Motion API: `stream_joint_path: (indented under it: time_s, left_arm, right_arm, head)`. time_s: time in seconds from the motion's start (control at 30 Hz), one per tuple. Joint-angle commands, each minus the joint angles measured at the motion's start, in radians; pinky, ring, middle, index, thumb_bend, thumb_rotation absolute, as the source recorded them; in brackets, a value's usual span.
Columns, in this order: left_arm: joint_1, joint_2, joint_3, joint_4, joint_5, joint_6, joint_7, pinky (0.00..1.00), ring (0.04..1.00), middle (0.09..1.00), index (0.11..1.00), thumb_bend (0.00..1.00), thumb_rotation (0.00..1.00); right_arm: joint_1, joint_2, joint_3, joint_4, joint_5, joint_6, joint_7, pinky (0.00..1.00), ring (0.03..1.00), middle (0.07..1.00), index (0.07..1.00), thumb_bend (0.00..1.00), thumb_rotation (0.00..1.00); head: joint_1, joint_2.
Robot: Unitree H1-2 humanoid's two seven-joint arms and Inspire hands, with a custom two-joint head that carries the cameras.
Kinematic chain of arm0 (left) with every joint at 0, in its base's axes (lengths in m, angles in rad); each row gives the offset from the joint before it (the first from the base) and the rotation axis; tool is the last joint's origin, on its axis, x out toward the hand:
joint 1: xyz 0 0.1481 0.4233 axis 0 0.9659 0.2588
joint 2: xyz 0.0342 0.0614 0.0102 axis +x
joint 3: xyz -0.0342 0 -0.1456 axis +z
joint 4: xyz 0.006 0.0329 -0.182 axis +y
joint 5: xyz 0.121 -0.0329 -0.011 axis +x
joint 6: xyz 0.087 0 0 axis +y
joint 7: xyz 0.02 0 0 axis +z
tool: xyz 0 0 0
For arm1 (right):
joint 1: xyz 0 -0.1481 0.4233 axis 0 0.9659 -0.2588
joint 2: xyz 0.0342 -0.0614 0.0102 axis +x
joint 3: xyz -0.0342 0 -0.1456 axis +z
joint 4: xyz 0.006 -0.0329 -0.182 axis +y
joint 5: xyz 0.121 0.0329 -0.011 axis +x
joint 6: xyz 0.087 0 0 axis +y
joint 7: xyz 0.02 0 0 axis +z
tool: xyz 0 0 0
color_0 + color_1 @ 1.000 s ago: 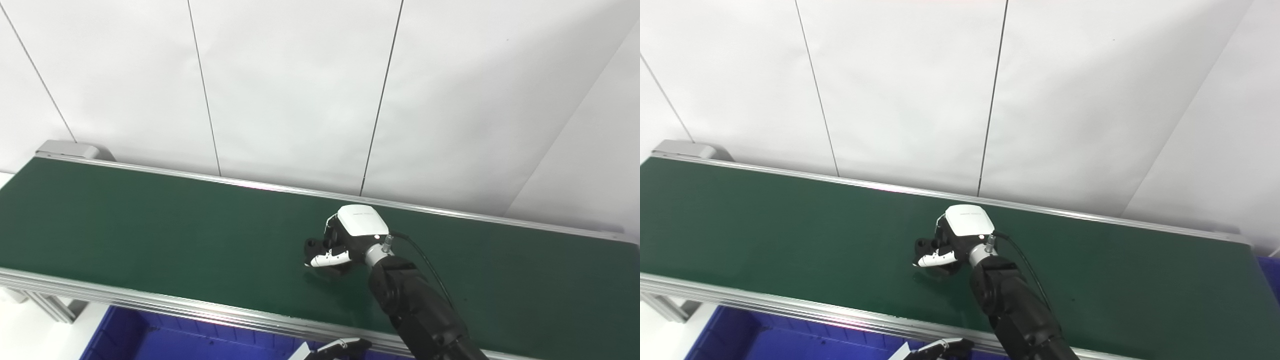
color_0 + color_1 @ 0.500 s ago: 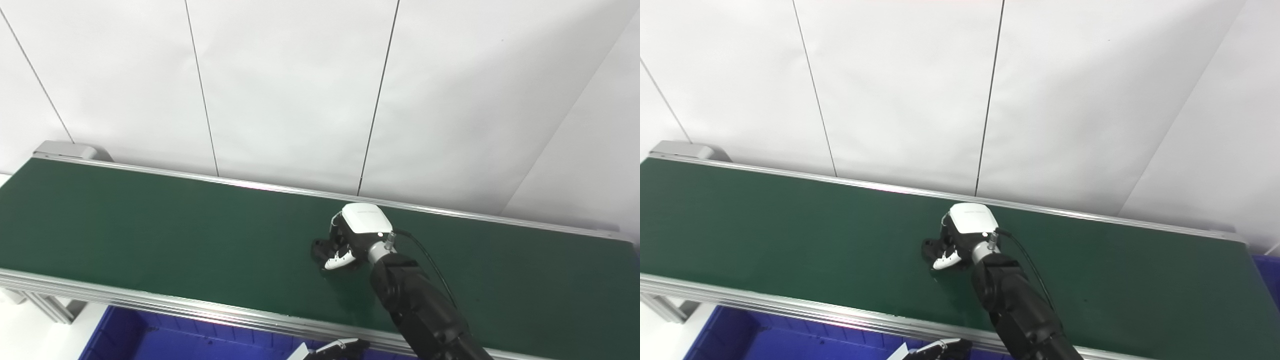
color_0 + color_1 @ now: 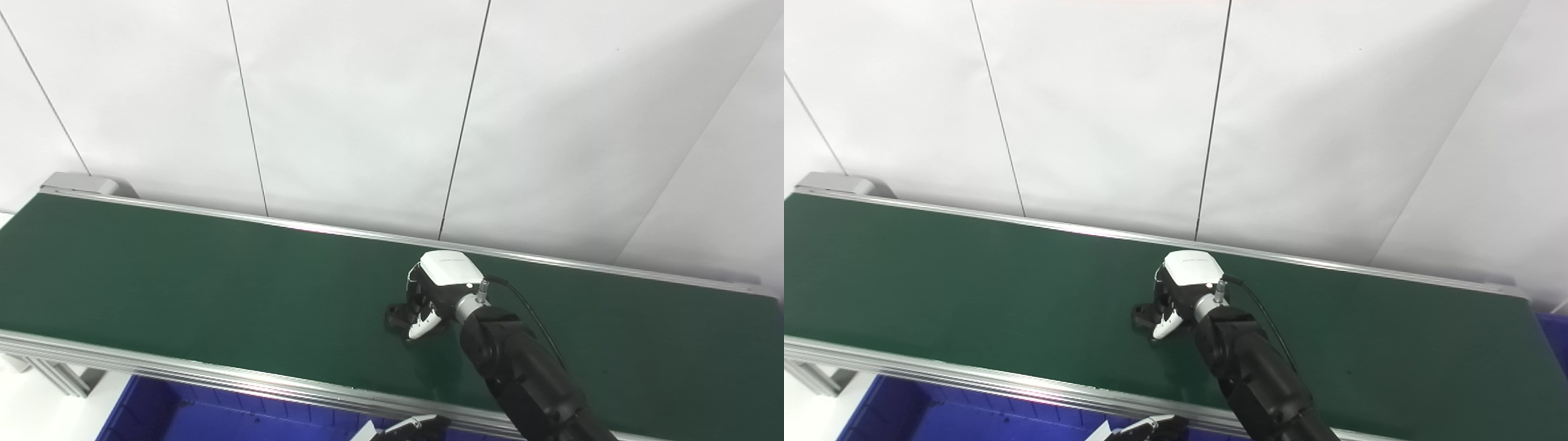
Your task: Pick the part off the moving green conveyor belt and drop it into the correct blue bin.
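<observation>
Reaching across the green conveyor belt (image 3: 184,282) near mid-length, right hand (image 3: 436,294) curling down over a small black part (image 3: 397,315) resting on the surface. Fingers closing around the part's right side, white-tipped thumb (image 3: 421,327) pressing in from the near side; gripping tightly or only touching, impossible to tell. Part sitting roughly midway between the far aluminium rail (image 3: 343,229) and the near rail (image 3: 202,378), with bare belt stretching well to the left and to the right. Black forearm (image 3: 520,380) crossing the near rail toward the bottom edge, a thin cable (image 3: 527,309) looping off the wrist. Peeking in at the bottom edge just below the near rail, left hand (image 3: 407,432), mostly cut off by the frame, fingers not visible enough to judge. Showing below the belt at lower left, blue bin (image 3: 153,413); another sliver of blue bin (image 3: 1557,334) appearing past the belt's right end. White panelled wall (image 3: 367,110) rising straight behind the far rail.
</observation>
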Motion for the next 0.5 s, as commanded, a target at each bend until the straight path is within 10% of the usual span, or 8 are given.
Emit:
stream_joint_path:
  time_s: [0.0,0.47]
  left_arm:
    - [-0.005,-0.005,-0.004,-0.034,-0.014,-0.010,-0.007,0.72,0.841,0.867,0.852,0.80,0.58]
    - [-0.001,0.000,-0.001,-0.057,-0.007,-0.013,-0.005,0.74,0.851,0.878,0.863,0.80,0.61]
  right_arm:
    - [-0.031,-0.003,-0.017,-0.068,0.009,0.007,0.003,0.33,0.408,0.475,0.492,0.50,0.17]
    - [-0.020,-0.053,-0.082,-0.413,0.014,0.023,0.085,0.23,0.300,0.384,0.491,0.50,0.17]
  head:
    - [0.000,0.001]
    - [-0.061,0.049]
